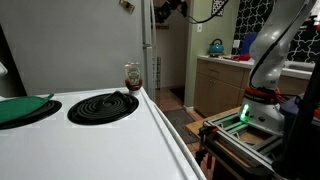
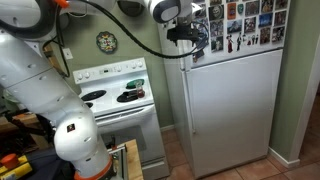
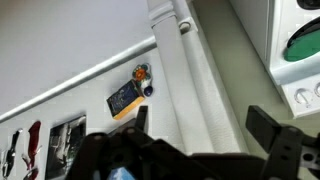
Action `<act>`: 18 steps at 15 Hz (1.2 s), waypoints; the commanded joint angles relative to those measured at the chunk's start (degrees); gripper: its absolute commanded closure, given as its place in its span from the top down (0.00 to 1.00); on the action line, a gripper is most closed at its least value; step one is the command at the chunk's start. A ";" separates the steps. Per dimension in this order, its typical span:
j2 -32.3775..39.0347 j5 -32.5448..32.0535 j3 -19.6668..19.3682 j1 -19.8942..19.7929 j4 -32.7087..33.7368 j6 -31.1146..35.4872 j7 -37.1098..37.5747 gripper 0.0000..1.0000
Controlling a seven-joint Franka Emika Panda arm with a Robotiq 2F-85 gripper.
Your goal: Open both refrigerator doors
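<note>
The grey fridge stands right of the stove. Its short upper door point(image 2: 240, 25) carries photos and magnets, and the long lower door point(image 2: 235, 110) is plain. Both look closed. My gripper point(image 2: 190, 38) is at the upper door's left edge, up high; it also shows at the top of an exterior view point(image 1: 165, 8). In the wrist view my gripper point(image 3: 200, 125) is open, its two dark fingers either side of the door's pale vertical edge ridge point(image 3: 185, 70). The door face with magnets point(image 3: 125, 97) lies to the left. I cannot tell whether the fingers touch it.
A white stove point(image 2: 120, 95) with coil burners stands right beside the fridge. A jar point(image 1: 132, 75) and a green item point(image 1: 20, 108) sit on it. Beige cabinets point(image 1: 220, 85) with a teal kettle point(image 1: 216, 47) stand across the kitchen. My base point(image 1: 262, 105) is in the aisle.
</note>
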 commanded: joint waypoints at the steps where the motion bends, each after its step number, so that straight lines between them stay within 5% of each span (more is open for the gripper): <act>1: 2.35 2.57 0.80 -0.88 2.14 0.53 -3.55 1.00; 10: 5.54 3.90 1.92 -2.17 5.24 0.96 -6.18 1.00; 13: 6.19 4.34 2.20 -2.51 5.83 0.93 -6.79 0.91; 18: 6.75 5.27 2.67 -2.88 6.41 0.63 -7.70 0.50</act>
